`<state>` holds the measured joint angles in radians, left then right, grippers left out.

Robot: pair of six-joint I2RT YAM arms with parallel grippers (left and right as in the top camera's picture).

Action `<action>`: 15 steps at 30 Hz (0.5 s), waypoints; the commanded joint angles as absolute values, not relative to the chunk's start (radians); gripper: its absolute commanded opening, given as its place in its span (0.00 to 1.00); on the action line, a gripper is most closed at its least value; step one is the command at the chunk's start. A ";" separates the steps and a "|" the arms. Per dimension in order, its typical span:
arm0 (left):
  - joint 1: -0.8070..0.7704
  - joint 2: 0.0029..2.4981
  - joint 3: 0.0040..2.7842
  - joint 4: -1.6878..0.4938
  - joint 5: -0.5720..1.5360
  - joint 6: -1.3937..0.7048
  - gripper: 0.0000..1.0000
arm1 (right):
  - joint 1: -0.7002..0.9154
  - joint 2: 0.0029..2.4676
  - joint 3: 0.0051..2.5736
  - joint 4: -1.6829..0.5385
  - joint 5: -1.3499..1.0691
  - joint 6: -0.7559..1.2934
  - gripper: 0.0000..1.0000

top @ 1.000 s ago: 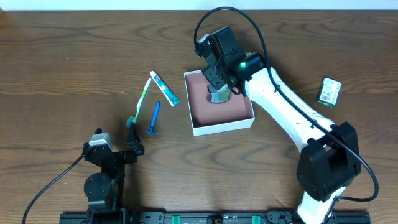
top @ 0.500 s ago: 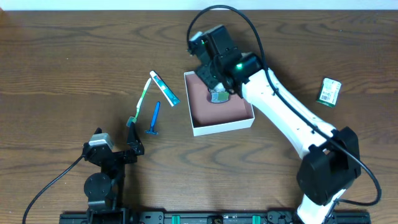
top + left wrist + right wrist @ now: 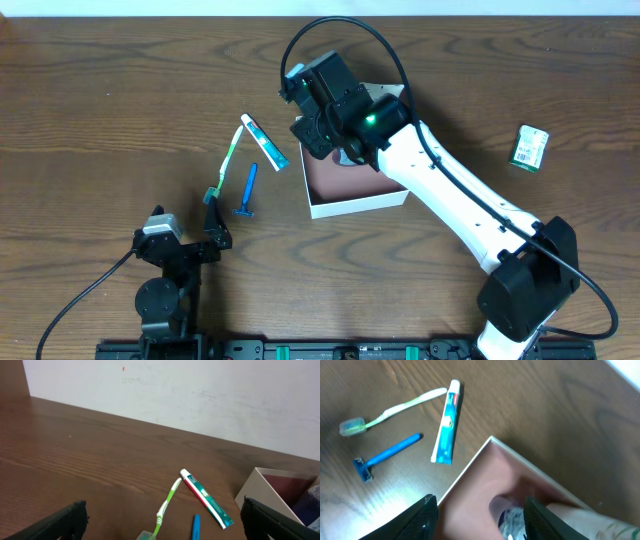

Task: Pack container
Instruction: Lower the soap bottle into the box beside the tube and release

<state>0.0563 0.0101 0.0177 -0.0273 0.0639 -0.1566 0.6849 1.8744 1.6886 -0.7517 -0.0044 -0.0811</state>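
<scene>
**Container mid-table, right arm hanging over it with empty jaws**

The container (image 3: 356, 207), a shallow white box with a reddish-pink inside, stands on the brown wooden table (image 3: 100, 100), roughly in the middle and a little to the right. The right arm reaches across it. The right gripper (image 3: 479, 510) hangs over the box's far left corner, its jaws about half open with nothing between them. From the wrist camera, a small roundish item (image 3: 509, 514) lies inside the box below the gripper, too blurred to name.

Three toiletries lie on the bare wood to the left of the box. A toothpaste tube (image 3: 265, 142) sits near the box's left wall without touching it. A green-and-white toothbrush (image 3: 225, 165) lies beside it, its handle end almost meeting the tube's cap. A blue razor (image 3: 248, 190) lies nearer the robot, apart from both.

The left gripper (image 3: 214, 232) hovers over the near left of the table, facing these three, with its jaws wide apart and holding nothing. A small green-and-white carton (image 3: 530, 147) lies well off to the right, on its own.
</scene>
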 commanded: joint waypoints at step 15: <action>0.055 0.005 0.004 -0.067 0.071 -0.154 0.98 | 0.686 2.036 1.678 -0.763 -0.026 -0.030 0.16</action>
<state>0.0563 0.0101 0.0177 -0.0269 0.0639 -0.1566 0.6849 2.0056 1.6871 -0.7628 -0.0196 -0.0349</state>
